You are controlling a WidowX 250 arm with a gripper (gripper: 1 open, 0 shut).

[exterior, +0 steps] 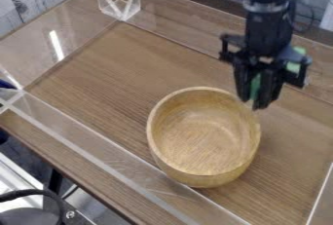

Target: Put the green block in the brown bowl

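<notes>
Brown bowl (pixel 204 149): one, round, wooden, upright on the counter (pixel 104 68). Pincer (pixel 252 85): one, dark, pointing down near the bowl's upper right rim in the view, its jaws closed on the green block. Green block (pixel 243 83): one, partly hidden, held between the jaws, above the counter. Clear plastic holder (pixel 120 3): one, at the counter's far left.
</notes>
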